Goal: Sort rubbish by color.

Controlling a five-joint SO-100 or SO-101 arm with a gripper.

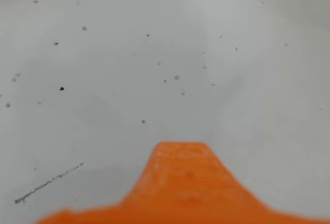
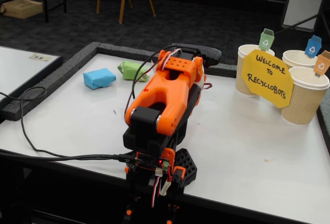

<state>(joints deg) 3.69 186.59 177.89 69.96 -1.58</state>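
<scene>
In the fixed view the rubbish lies at the far left of the white table (image 2: 247, 146): a light blue paper lump (image 2: 99, 78) and, just right of it, a light green lump (image 2: 131, 70), partly behind a cable. My orange arm (image 2: 165, 97) is folded low over its base, right of both lumps and touching neither. The wrist view shows only one orange finger (image 1: 180, 177) over bare speckled table; neither lump appears there. The jaws are hidden in the fixed view.
Three beige ribbed cups (image 2: 304, 97) with green, blue and orange tags stand at the far right behind a yellow sign (image 2: 268, 77). A black cable (image 2: 31, 131) runs off the left. A grey raised border (image 2: 51, 77) edges the table's far left.
</scene>
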